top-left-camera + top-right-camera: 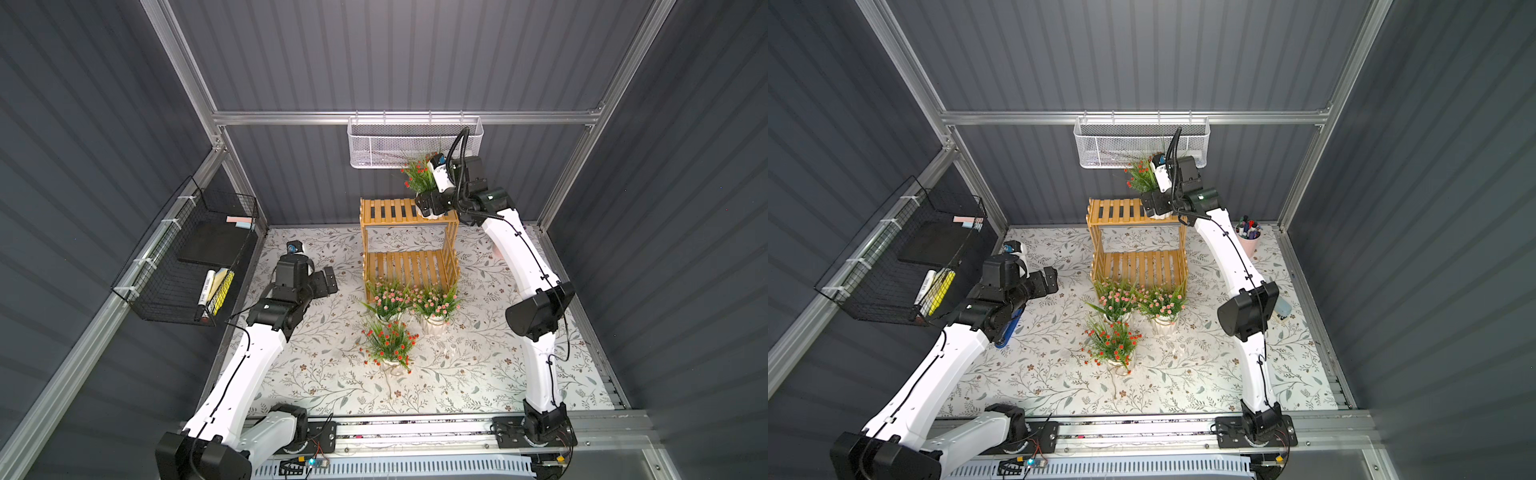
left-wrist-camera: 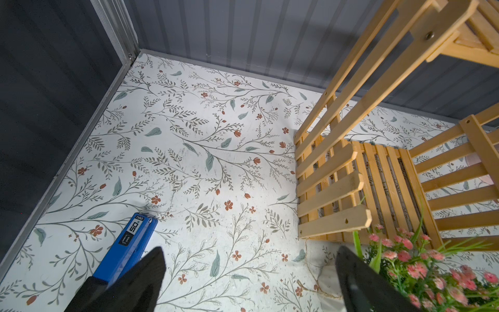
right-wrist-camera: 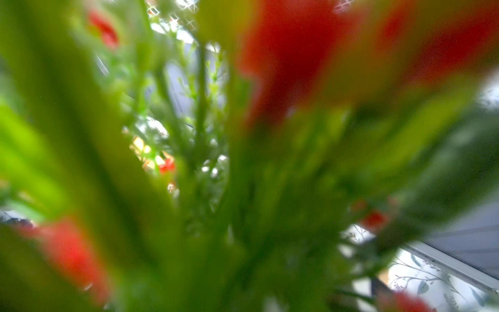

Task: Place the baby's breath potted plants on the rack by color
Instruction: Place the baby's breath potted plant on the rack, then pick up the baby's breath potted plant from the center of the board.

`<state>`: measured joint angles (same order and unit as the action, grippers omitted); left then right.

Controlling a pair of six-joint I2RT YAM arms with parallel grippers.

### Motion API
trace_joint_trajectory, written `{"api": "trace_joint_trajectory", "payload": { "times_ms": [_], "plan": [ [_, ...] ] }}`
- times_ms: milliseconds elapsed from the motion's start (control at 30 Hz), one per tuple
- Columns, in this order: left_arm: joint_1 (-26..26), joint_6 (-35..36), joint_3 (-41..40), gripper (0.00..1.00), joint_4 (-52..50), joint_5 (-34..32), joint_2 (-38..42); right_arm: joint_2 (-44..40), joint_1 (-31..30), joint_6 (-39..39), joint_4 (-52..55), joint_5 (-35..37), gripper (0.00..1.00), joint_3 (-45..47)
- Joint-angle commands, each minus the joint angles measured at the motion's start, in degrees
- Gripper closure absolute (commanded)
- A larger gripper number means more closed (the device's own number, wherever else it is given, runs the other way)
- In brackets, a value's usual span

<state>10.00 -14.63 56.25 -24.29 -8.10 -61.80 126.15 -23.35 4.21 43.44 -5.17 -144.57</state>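
Red plant (image 1: 417,176) gripped by right fingers (image 1: 424,203) at rack (image 1: 399,223) top tier; seat it upright before releasing. Left fingers (image 2: 135,283) spread, empty.

Bright, even light; right wrist view blurred

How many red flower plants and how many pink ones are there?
Red plants: 2
Pink plants: 2
Total: 4
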Motion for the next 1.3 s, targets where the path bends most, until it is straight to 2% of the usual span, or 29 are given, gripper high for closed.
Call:
{"api": "trace_joint_trajectory", "payload": {
  "times_ms": [0,167,467,833,967,1267],
  "plan": [
    [0.3,-0.1,1.2,0.01,-0.5,-0.1,-0.3,-1.9,-0.1,1.1,-2.0,1.0,0.01,1.5],
    [0.3,-0.2,1.1,0.01,-0.6,0.3,-0.4,-3.2,-0.1,0.7,-3.5,2.3,0.01,3.3],
    [0.3,-0.1,1.4,0.0,-0.6,1.5,-1.7,-11.4,-0.1,-0.4,-15.5,1.4,0.01,18.3],
    [0.3,0.0,1.7,0.01,-0.4,2.1,-2.3,-17.6,-0.4,-0.1,-19.9,1.8,0.01,27.7],
    [0.3,0.0,2.8,0.0,-2.6,0.4,-4.4,-23.5,-0.7,0.1,-21.5,1.9,0.01,35.4],
    [0.4,-1.0,2.3,0.01,-1.9,4.1,-6.0,-42.2,-5.3,-2.6,-21.7,5.4,0.01,57.2]
  ]
}}
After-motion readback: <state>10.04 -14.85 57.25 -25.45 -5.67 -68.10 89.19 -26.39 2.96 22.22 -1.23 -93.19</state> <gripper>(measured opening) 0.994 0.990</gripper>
